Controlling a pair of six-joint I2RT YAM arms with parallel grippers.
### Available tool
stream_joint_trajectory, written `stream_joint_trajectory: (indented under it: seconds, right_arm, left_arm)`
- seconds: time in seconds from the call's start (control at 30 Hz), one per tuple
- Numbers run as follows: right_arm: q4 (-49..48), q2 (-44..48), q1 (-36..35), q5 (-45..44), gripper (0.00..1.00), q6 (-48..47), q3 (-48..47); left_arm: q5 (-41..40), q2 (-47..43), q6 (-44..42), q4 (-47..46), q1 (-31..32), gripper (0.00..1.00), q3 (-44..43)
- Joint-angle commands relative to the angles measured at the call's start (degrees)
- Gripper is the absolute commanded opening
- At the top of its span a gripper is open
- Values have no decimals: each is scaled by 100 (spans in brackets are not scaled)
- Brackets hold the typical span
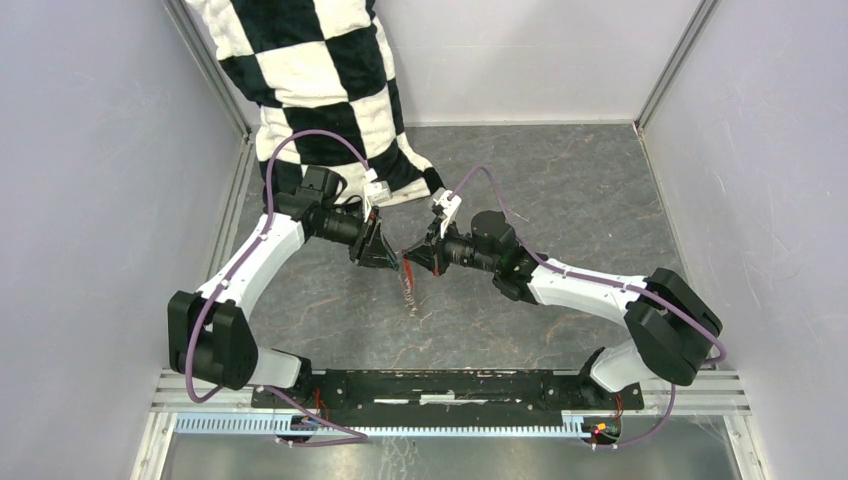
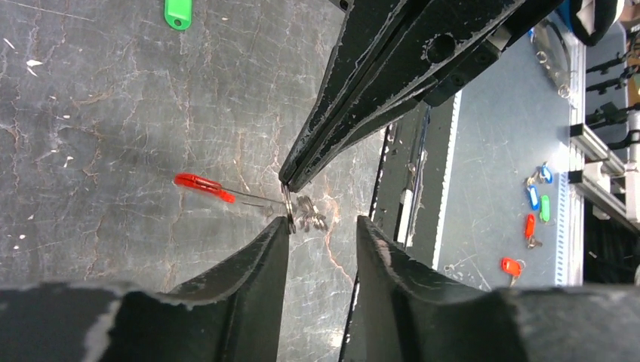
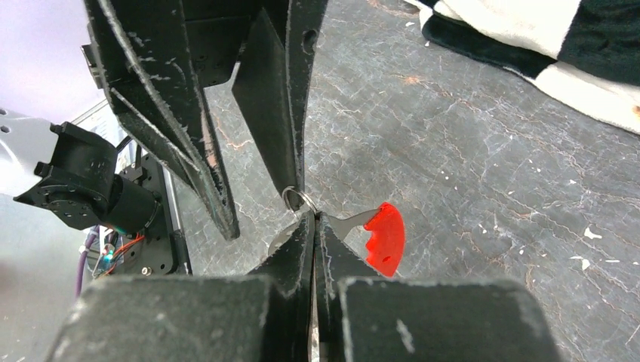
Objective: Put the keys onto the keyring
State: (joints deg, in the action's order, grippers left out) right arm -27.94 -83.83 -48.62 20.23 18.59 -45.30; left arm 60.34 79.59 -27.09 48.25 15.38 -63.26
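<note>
Keyring [image 3: 296, 198] hangs pinched by its ring in the closed tips of the right gripper [image 3: 313, 226], while the left gripper [image 2: 323, 224] holds its jaws apart, one fingertip [image 2: 275, 241] at the ring; only the left wrist view shows a green key tag [image 2: 177, 13] on the table [image 2: 113, 113], well apart.

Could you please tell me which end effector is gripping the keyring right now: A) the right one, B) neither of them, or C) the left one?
A: the right end effector is shut on the keyring, while the left end effector stands open beside it.
</note>
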Motion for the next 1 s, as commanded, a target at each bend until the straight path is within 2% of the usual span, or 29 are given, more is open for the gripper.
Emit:
stream_joint_trajectory:
  seconds: [0.0, 0.1, 0.27, 0.4, 0.47, 0.5, 0.57, 0.63, 0.67, 0.8, 0.97]
  right_arm:
    - [-229, 168, -69, -108, 0, -70, -137]
    - [-232, 169, -92, -122, 0, -72, -139]
    - [-229, 209, -104, -118, 0, -72, -154]
    - [-158, 200, -101, -204, 0, -110, -111]
    - [21, 166, -104, -352, 1, -196, -102]
    - [146, 141, -107, -460, 7, -259, -95]
    - [322, 112, -113, -694, 26, -377, -10]
    - [419, 85, -121, -861, 48, -526, 160]
    - [470, 43, -133, -848, 54, -624, 231]
    - [621, -235, -185, -550, 69, -643, 438]
    - [510, -452, -257, -192, 70, -293, 790]
  left_arm:
    - [251, 9, -288, 195, 44, 50, -274]
    - [194, 14, -299, 202, 43, 54, -326]
    - [-20, -13, -474, 202, 53, 37, -218]
    - [-580, -20, -943, 193, 106, 35, 42]
    - [-1105, 21, -883, -20, 94, 35, 215]
    - [-1281, 52, -879, -69, 75, 36, 270]
    - [-1534, 105, -993, -92, 38, 50, 368]
    - [-1711, 76, -1255, -75, 8, 58, 477]
    - [-1747, 43, -1372, -71, -14, 63, 527]
    - [-1792, -84, -1795, 55, -113, 73, 612]
    - [-2264, -233, -2859, 237, -114, 76, 1028]
